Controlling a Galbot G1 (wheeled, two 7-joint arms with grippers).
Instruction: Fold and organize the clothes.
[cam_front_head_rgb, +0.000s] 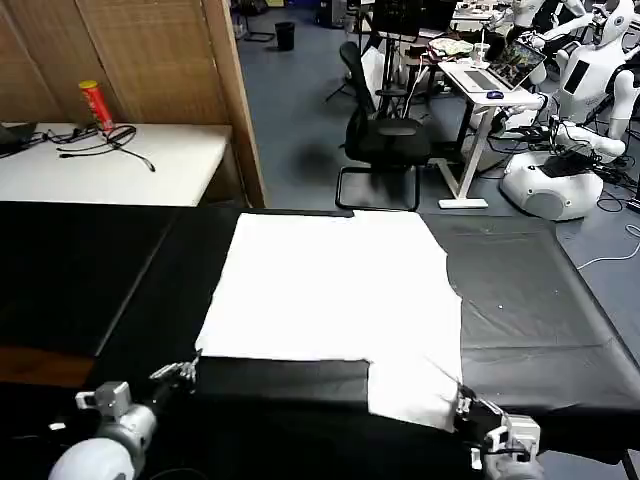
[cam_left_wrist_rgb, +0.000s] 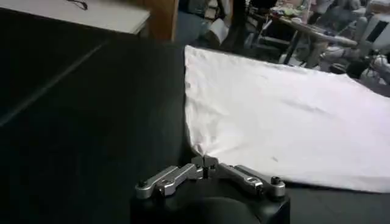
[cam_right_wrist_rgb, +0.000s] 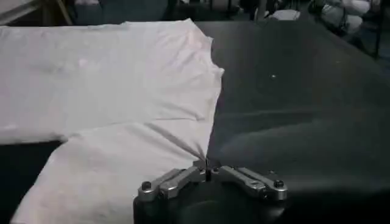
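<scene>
The clothes are one white T-shirt, lying flat and plain side up on the black table. My left gripper is at the shirt's near left corner. In the left wrist view that gripper is shut on the corner of the shirt. My right gripper is at the near right edge, where a flap of the shirt reaches toward the table's front. In the right wrist view it is shut on the shirt's edge, and creases fan out from the pinch.
Behind the black table on the left stands a white desk with a red can and cables, against a wooden partition. An office chair, a laptop desk and white robots stand on the floor beyond.
</scene>
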